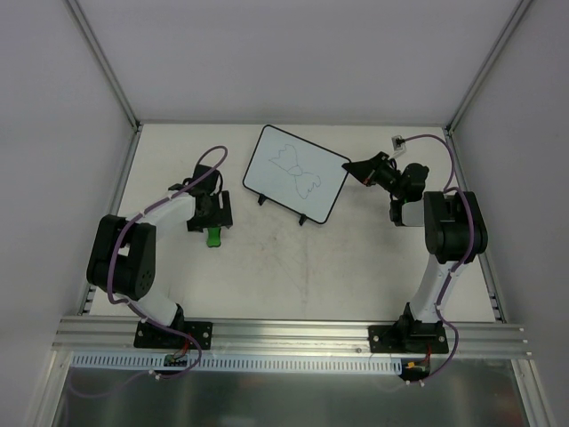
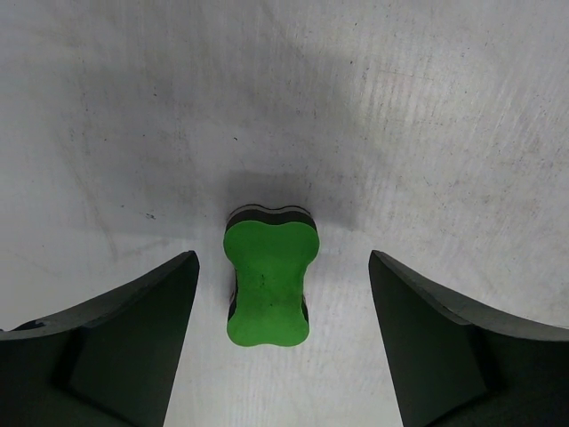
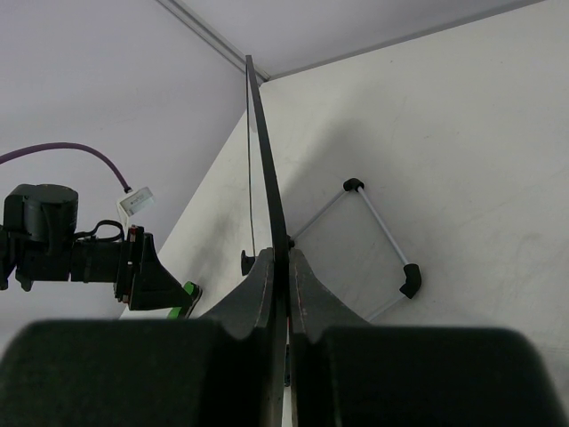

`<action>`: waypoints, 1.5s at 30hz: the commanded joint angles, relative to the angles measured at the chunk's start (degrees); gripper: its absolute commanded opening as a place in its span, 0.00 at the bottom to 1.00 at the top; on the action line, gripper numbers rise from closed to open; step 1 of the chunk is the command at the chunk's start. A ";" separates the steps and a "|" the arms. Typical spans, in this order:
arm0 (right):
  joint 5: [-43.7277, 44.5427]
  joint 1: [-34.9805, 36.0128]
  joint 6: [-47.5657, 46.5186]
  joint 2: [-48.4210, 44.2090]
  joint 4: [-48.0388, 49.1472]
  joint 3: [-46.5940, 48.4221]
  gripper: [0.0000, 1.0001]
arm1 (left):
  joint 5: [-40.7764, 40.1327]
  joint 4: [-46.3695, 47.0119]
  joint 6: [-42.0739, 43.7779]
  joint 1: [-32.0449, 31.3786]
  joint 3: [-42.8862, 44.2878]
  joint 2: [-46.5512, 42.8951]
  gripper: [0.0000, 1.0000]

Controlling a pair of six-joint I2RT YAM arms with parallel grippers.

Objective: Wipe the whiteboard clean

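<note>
The whiteboard (image 1: pixel 295 172) stands tilted on its black feet at the back middle of the table, with a thin dark scribble on its face. My right gripper (image 1: pixel 359 167) is shut on its right edge; in the right wrist view the board (image 3: pixel 263 160) shows edge-on, pinched between the fingers (image 3: pixel 307 289). A green eraser (image 2: pixel 269 276) with a black base lies flat on the table between the wide-open fingers of my left gripper (image 2: pixel 283 342). In the top view the left gripper (image 1: pixel 212 224) hovers over the eraser (image 1: pixel 212 237), left of the board.
The white table (image 1: pixel 293 276) is ringed by grey walls and aluminium posts. A metal rail (image 1: pixel 293 336) with both arm bases runs along the near edge. The board's wire stand (image 3: pixel 382 236) rests on the table behind it.
</note>
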 commanded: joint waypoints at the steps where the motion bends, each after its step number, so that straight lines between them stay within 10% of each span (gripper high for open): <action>1: -0.29 0.46 -2.47 -0.43 13.46 0.99 0.00 | -2.52 -1.04 1.59 -0.79 -0.62 -0.36 0.79; 22: -0.29 -0.15 -2.29 -1.22 13.46 0.29 0.00 | -2.88 -0.33 4.49 -2.90 -1.68 0.69 0.48; 28: -0.29 -0.33 -2.38 -1.75 13.46 0.11 0.00 | -2.35 -0.33 4.58 -2.81 -1.33 1.66 0.00; 45: -0.65 -0.24 -2.03 -1.05 13.46 0.55 0.00 | 1.26 0.02 4.49 -4.66 3.85 -6.07 0.00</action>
